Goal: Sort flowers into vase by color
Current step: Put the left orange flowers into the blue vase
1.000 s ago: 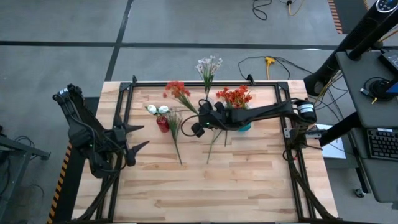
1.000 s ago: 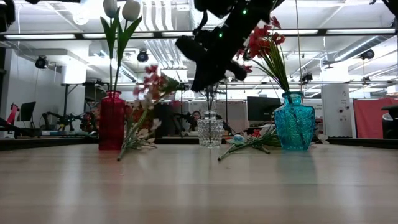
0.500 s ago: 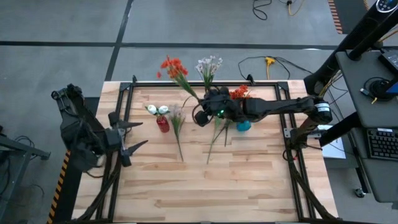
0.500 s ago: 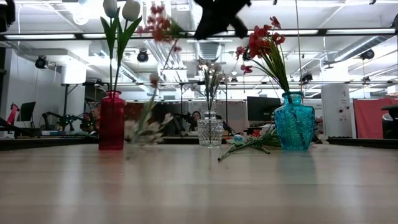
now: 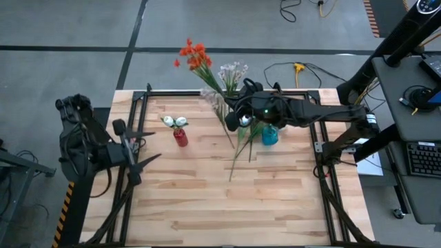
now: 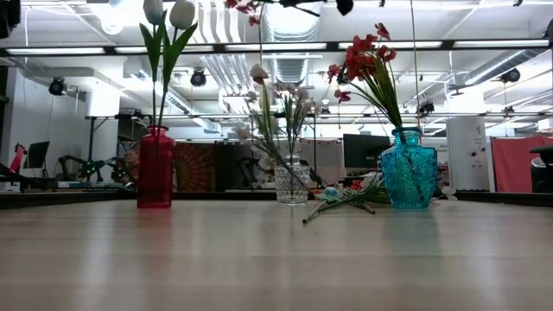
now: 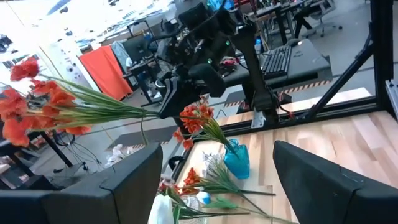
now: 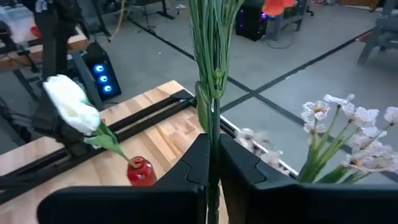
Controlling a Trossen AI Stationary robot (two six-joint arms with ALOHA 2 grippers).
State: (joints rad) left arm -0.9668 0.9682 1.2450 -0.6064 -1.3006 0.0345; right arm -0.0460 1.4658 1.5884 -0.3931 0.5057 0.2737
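Orange-red flower stem (image 5: pixel 204 71): clamped between closed jaws of right gripper (image 5: pixel 238 118) near table's far edge, long axis slanting, bloom beyond that edge, apparently high up near the clear vase (image 5: pixel 269 135); left gripper (image 5: pixel 141 147), jaws apart, waits at left edge.

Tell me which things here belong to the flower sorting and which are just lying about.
Job:
held orange stem
right claw
red vase
clear vase
blue vase
loose stems

Lying about:
yellow cable
keyboard
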